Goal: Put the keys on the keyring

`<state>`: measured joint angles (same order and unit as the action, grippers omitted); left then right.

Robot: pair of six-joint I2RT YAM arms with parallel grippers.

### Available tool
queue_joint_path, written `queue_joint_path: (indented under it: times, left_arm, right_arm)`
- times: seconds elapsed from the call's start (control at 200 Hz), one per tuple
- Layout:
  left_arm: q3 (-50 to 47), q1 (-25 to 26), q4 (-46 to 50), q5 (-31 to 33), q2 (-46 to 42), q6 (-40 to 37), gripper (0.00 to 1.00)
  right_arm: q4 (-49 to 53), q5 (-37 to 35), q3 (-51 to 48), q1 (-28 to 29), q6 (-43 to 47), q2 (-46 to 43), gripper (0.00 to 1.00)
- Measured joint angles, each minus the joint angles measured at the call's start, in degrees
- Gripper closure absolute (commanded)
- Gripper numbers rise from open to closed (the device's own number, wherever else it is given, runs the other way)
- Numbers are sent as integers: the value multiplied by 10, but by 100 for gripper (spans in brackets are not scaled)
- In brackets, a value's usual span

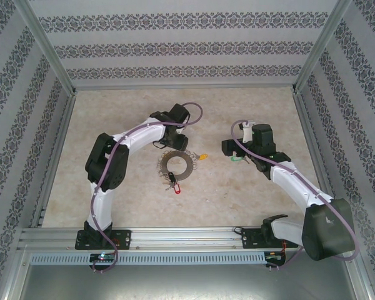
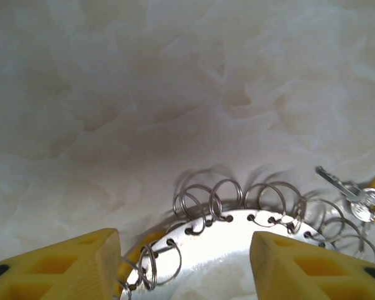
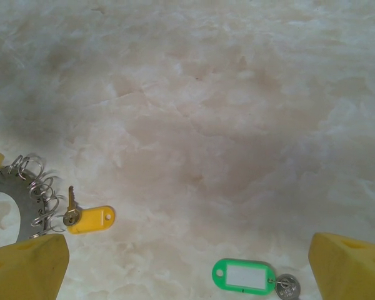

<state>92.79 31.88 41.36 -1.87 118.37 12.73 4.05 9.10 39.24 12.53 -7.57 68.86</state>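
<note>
L gripper (image 2: pixel 184 250): jaws partway apart, above rim of the big flat grey metal keyring (image 2: pixel 228 253); not pinching it
R gripper (image 3: pixel 187 265): wide open, empty, above small green-tagged key (image 3: pixel 244 275)
small yellow-tagged key (image 3: pixel 90 219): lying just beside ring
risk: imo fingers snag the wire loops (image 2: pixel 203 200), not the plate, so ring skids
</note>
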Motion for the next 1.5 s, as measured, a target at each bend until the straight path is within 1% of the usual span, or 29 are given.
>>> queue_joint_path:
  times: [0.07, 0.275, 0.535, 0.714, 0.944, 1.244, 1.499]
  left_arm:
    - [10, 0, 6, 11, 11, 2, 50]
    - [40, 2, 17, 28, 38, 2, 52]
    - [41, 10, 24, 41, 48, 2, 56]
    - [41, 12, 31, 50, 49, 2, 60]
    - [41, 12, 35, 54, 54, 2, 60]
    - [57, 22, 44, 56, 69, 2, 56]
    - [60, 27, 47, 68, 77, 2, 60]
  right_arm:
    - [-1, 0, 0, 0, 0, 0, 2]
    - [-2, 0, 0, 0, 2, 0, 2]
    - [-2, 0, 0, -1, 5, -13, 2]
    - [-1, -2, 0, -8, 8, -20, 2]
    - [0, -3, 0, -16, 17, -31, 2]
    - [0, -5, 0, -27, 19, -50, 2]
    - [1, -6, 0, -33, 21, -51, 2]
